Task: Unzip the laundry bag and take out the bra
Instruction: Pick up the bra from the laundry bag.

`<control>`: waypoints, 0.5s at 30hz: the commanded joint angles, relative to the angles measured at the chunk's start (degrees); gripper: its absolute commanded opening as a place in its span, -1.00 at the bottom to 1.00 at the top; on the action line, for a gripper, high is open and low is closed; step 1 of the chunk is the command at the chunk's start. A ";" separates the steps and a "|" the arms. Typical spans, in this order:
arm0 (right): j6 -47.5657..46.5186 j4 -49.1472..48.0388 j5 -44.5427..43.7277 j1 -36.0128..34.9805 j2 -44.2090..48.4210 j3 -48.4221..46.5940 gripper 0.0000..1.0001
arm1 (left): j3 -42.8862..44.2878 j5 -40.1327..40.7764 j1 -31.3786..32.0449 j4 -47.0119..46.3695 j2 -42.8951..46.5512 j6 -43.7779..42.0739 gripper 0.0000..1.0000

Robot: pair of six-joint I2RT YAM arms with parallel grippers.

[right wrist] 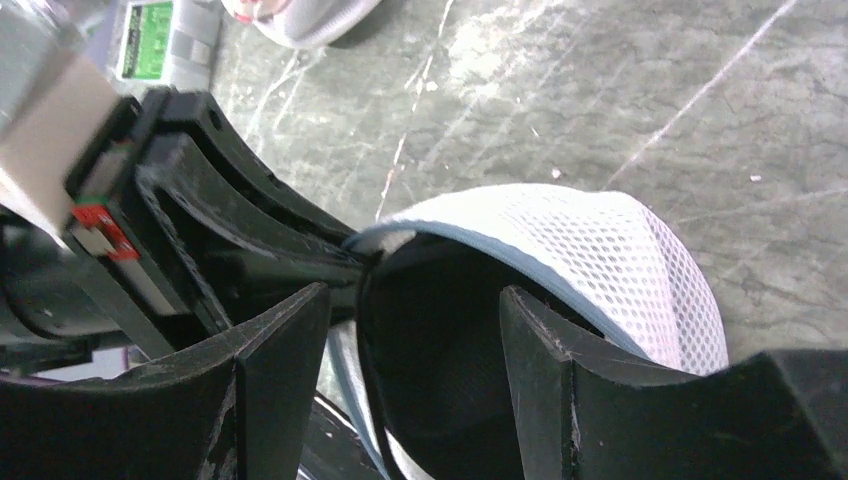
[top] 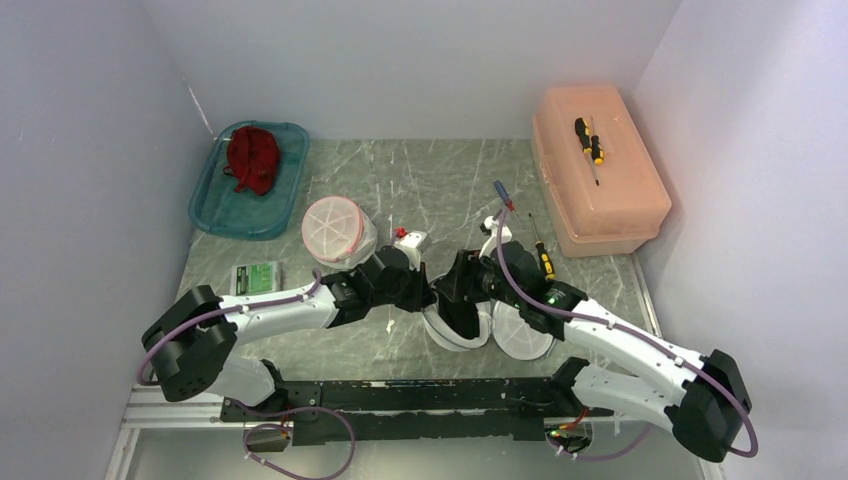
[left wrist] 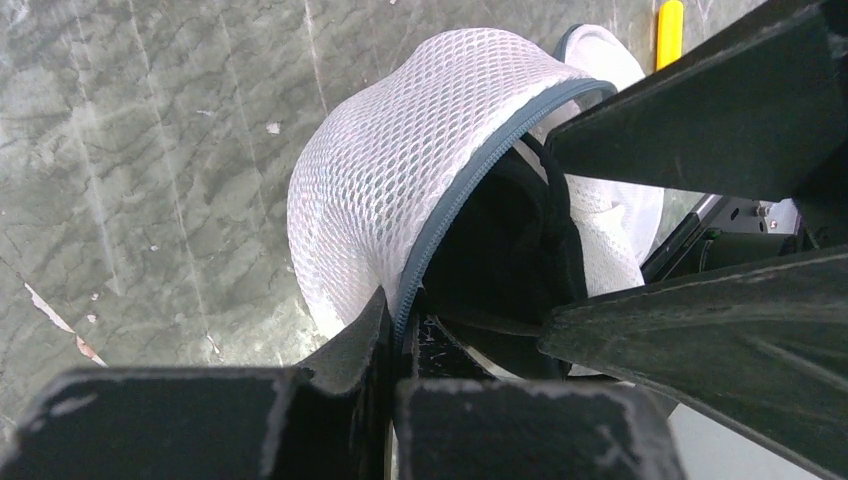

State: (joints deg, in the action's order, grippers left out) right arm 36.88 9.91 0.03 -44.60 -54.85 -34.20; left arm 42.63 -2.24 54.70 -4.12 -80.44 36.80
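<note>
Unzipped laundry bag (top: 522, 338) lies at the tabletop's (top: 420, 190) 6 o'clock, long axis running 9-to-3. Left pincer (left wrist: 395, 312) is clamped on its zipper rim; right pincer (right wrist: 410, 300) gapes astride the black bra (left wrist: 500, 250) inside.

Soft, even light falls from above in my overhead view, and the table (top: 400, 190) carries only faint, soft-edged shadows. On my right wrist camera, glare whitens the table toward 12 o'clock. The laundry bag (left wrist: 400, 170) mesh is crisp, but its interior reads pure black. My left fingers (left wrist: 340, 370) at 6 o'clock look soft.
</note>
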 commanded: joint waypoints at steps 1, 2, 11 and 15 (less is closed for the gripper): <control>2.19 -0.76 -1.30 0.10 -2.49 -5.01 0.32 | -0.27 -1.01 0.44 -3.17 1.93 -1.18 -0.95; 2.37 -0.70 -1.38 0.12 -2.99 -5.37 0.31 | -0.27 -1.03 0.42 -3.24 1.91 -1.08 -0.95; 2.73 4.34 -3.83 0.06 -5.90 -7.27 -0.06 | -0.20 -1.05 0.54 -3.27 1.61 -1.02 -0.95; 2.41 6.48 -4.51 0.11 -6.48 -7.60 -0.05 | -0.11 -0.85 0.58 -3.26 1.70 -1.02 -0.95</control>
State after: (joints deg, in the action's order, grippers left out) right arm 39.24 13.91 -2.57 -44.60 -61.17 -38.96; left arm 42.41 -2.33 54.92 -4.95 -80.40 36.62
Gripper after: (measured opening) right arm 0.475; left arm 0.050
